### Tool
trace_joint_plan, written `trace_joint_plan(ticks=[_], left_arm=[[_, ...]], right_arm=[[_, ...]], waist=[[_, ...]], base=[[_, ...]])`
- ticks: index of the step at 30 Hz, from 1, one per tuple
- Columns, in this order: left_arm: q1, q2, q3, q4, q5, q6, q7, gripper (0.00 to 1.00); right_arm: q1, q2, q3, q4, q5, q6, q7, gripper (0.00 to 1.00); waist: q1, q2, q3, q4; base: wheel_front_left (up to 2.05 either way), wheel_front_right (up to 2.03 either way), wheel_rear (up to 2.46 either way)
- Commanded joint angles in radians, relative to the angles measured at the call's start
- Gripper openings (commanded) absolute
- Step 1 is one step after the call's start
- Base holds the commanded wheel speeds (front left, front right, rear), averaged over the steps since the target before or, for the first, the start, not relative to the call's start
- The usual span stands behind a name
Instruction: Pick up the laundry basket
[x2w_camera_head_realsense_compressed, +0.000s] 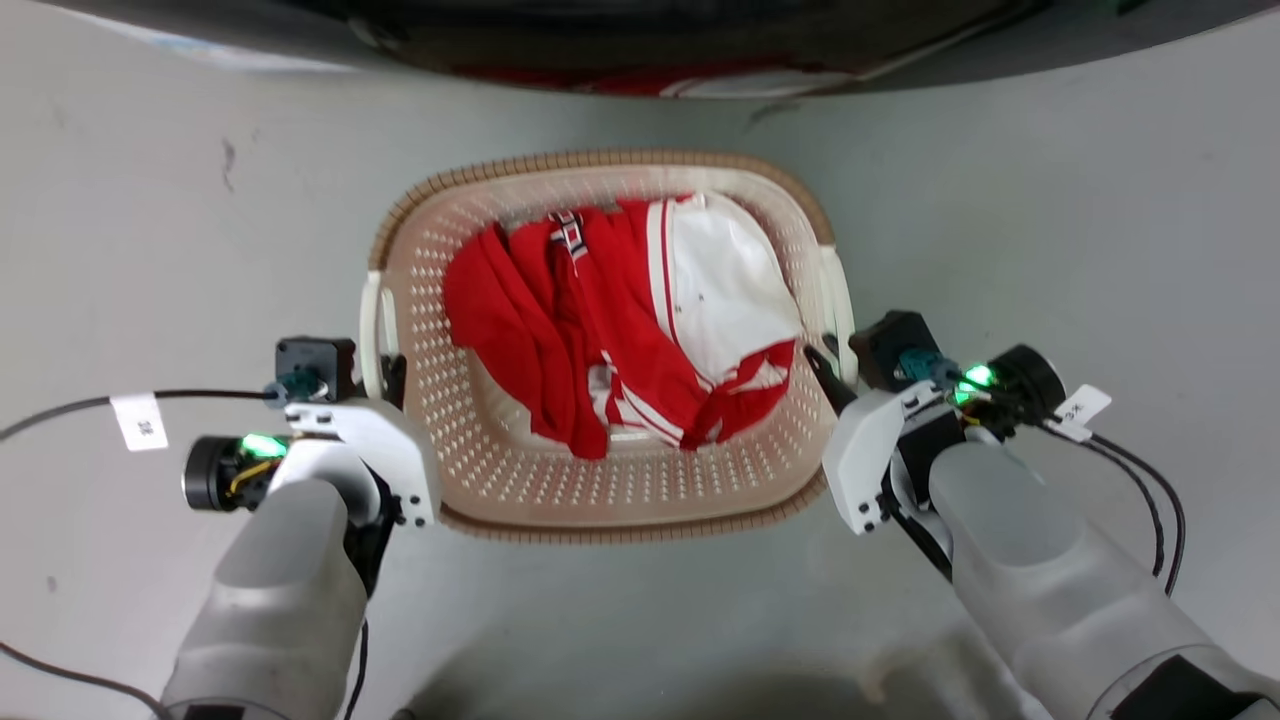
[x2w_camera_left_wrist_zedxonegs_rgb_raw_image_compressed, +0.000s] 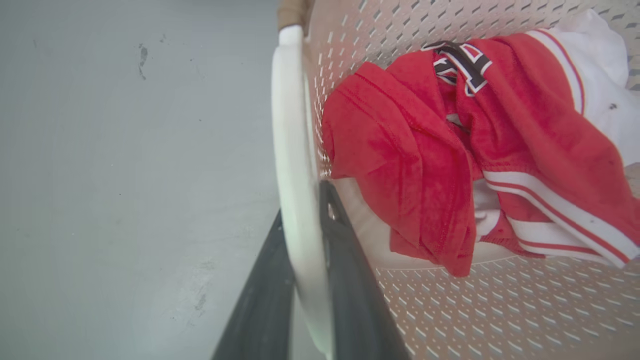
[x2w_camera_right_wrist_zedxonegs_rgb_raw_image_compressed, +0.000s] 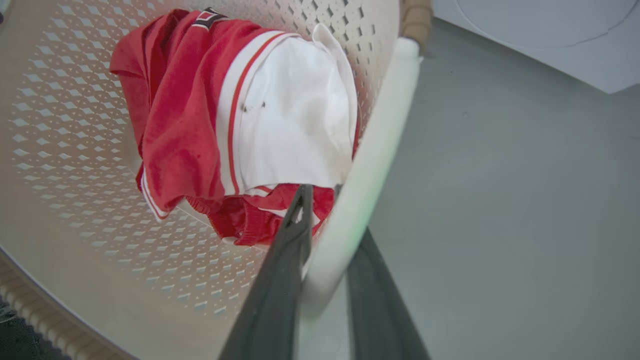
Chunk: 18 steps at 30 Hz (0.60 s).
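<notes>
Closest to the lens, in the left wrist view: two dark fingers (x2w_camera_left_wrist_zedxonegs_rgb_raw_image_compressed: 345, 300) of the left gripper (x2w_camera_left_wrist_zedxonegs_rgb_raw_image_compressed: 302, 205), drawn in to a narrow gap and lying against either side of the white left handle (x2w_camera_left_wrist_zedxonegs_rgb_raw_image_compressed: 290, 150). One finger outside over the grey floor (x2w_camera_left_wrist_zedxonegs_rgb_raw_image_compressed: 125, 175), the other inside the laundry basket (x2w_camera_left_wrist_zedxonegs_rgb_raw_image_compressed: 500, 310), just short of the red and white garment (x2w_camera_left_wrist_zedxonegs_rgb_raw_image_compressed: 425, 165).

Much the same in the right wrist view: right gripper (x2w_camera_right_wrist_zedxonegs_rgb_raw_image_compressed: 335, 210) closed slim on the right handle (x2w_camera_right_wrist_zedxonegs_rgb_raw_image_compressed: 380, 130), inner finger (x2w_camera_right_wrist_zedxonegs_rgb_raw_image_compressed: 285, 280) just beside the garment (x2w_camera_right_wrist_zedxonegs_rgb_raw_image_compressed: 185, 110), outer finger partly hidden behind the handle.

Less of either grip readable from the head view: left gripper (x2w_camera_head_realsense_compressed: 385, 365) largely tucked under its white wrist housing, one dark finger of the right gripper (x2w_camera_head_realsense_compressed: 830, 375) clear.

Given there instead, the whole layout: laundry basket (x2w_camera_head_realsense_compressed: 520, 480) on the floor (x2w_camera_head_realsense_compressed: 150, 200) between two pale forearms, brown woven-look rim all round, left handle (x2w_camera_head_realsense_compressed: 370, 335) and right handle (x2w_camera_head_realsense_compressed: 838, 300) on opposite sides, garment (x2w_camera_head_realsense_compressed: 560, 320) heaped in the middle. Resting or just lifted: cannot tell.

Green lights lit on both wrists, black cables with white tags trailing outward.

Beyond the basket, along the top edge, a dark curved shape (x2w_camera_head_realsense_compressed: 640, 50) with a red streak in it.

Past the floor in the right wrist view, a white panel (x2w_camera_right_wrist_zedxonegs_rgb_raw_image_compressed: 550, 40) marked with a curved line.
</notes>
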<state>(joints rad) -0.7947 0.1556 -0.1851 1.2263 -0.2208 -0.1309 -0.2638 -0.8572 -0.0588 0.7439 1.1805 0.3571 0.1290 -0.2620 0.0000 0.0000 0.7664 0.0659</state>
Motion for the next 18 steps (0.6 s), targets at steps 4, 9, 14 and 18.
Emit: trace_joint_plan(ticks=[4,9,14,18], left_arm=[[0.022,-0.018,-0.049,0.013,-0.042,0.002,0.004,0.00],[0.051,-0.018,-0.115,0.021,-0.100,0.001,0.032,0.00],[0.080,-0.025,-0.184,0.016,-0.166,-0.001,0.098,0.00],[0.107,-0.015,-0.256,-0.004,-0.231,-0.001,0.165,0.00]], right_arm=[[0.035,0.016,0.042,0.011,0.036,0.003,0.014,0.00],[0.071,0.016,0.079,0.015,0.103,0.003,0.056,0.00],[0.104,0.017,0.119,0.024,0.161,0.003,0.103,0.00],[0.133,0.017,0.153,0.036,0.212,0.003,0.159,0.00]], waist=[[0.0000,0.0000,-0.099,-0.019],[0.0000,0.0000,-0.191,-0.041],[0.0000,0.0000,-0.277,-0.058],[0.0000,0.0000,-0.365,-0.073]], base=[[0.00,0.00,0.00],[0.00,0.00,0.00],[0.00,0.00,0.00],[0.00,0.00,0.00]])
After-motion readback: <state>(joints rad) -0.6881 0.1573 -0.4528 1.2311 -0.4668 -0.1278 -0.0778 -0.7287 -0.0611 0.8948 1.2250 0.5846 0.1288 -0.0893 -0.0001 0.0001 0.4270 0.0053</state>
